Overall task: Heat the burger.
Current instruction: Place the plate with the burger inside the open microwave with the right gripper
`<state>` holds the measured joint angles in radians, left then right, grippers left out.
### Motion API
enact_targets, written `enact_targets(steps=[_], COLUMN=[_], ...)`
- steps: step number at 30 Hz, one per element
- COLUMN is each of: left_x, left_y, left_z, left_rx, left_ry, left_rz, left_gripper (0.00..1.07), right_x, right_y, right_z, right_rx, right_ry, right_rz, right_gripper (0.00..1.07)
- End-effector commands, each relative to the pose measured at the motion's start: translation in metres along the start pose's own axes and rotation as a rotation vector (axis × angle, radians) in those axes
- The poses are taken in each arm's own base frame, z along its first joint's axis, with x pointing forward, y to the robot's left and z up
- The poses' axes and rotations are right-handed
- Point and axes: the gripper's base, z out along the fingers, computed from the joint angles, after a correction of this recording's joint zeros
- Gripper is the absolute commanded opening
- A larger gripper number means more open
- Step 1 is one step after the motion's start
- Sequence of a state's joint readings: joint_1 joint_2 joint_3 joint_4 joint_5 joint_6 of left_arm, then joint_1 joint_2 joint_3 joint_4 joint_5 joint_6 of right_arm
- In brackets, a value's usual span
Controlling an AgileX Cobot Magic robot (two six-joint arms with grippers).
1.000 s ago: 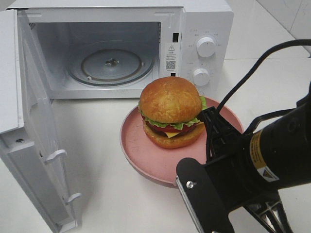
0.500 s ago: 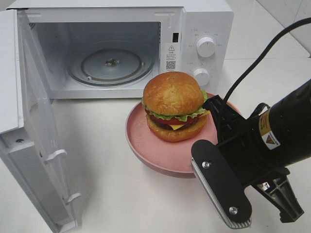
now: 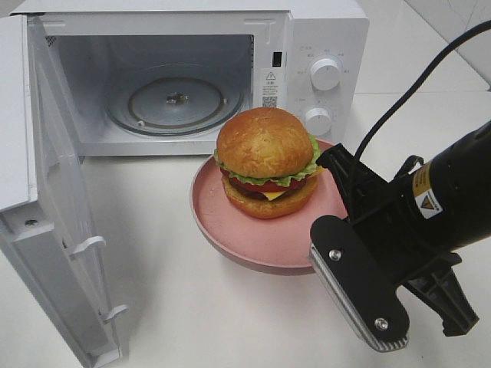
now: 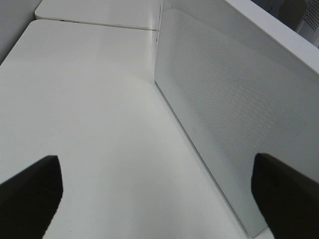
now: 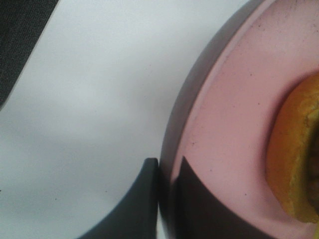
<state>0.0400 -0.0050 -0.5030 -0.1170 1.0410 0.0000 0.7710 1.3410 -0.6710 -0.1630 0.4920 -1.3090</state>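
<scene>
The burger (image 3: 265, 157), with a golden bun, lettuce, tomato and cheese, sits upright on a pink plate (image 3: 230, 230) just in front of the open microwave (image 3: 322, 38). My right gripper (image 3: 337, 175) is shut on the plate's right rim. In the right wrist view its two dark fingers pinch that rim, the white table beside the plate (image 5: 224, 99) and the edge of the burger (image 5: 294, 164). My left gripper (image 4: 159, 199) is open with nothing between its fingers, next to the microwave door (image 4: 224, 124). It does not show in the exterior view.
The microwave door (image 3: 54, 192) stands swung out at the left, towards the table's front. Inside the cavity lies the glass turntable (image 3: 175, 100). Two knobs (image 3: 325, 73) sit on the panel behind the plate. My right arm (image 3: 430, 215) fills the lower right.
The plate with the burger has shifted a little towards the microwave opening, carried by my right gripper. The right arm has swung and risen. The door has not moved.
</scene>
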Motion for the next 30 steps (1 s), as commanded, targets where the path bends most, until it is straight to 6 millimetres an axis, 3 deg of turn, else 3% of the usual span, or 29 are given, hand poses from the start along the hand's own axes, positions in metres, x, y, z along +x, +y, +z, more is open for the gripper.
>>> enact_targets(steps=[1,18,30], left_x=[-0.001,-0.001,-0.001], left_y=[0.0,0.0,0.0], left_z=[0.0,0.0,0.0], left_rx=[0.002,0.002,0.002], left_ry=[-0.007,-0.007,-0.007], left_rz=[-0.005,-0.005,-0.005], left_gripper=[0.98,0.98,0.98], right_x=[-0.001,-0.014,-0.025], right_y=[-0.012,-0.022,-0.05], right_z=[-0.006,-0.005,0.012], right_rx=[0.106,0.196,0.171], right_ry=[-0.015,-0.053,-0.061], right_rz=[-0.005,-0.017,0.013], right_gripper=[0.0,0.0,0.0])
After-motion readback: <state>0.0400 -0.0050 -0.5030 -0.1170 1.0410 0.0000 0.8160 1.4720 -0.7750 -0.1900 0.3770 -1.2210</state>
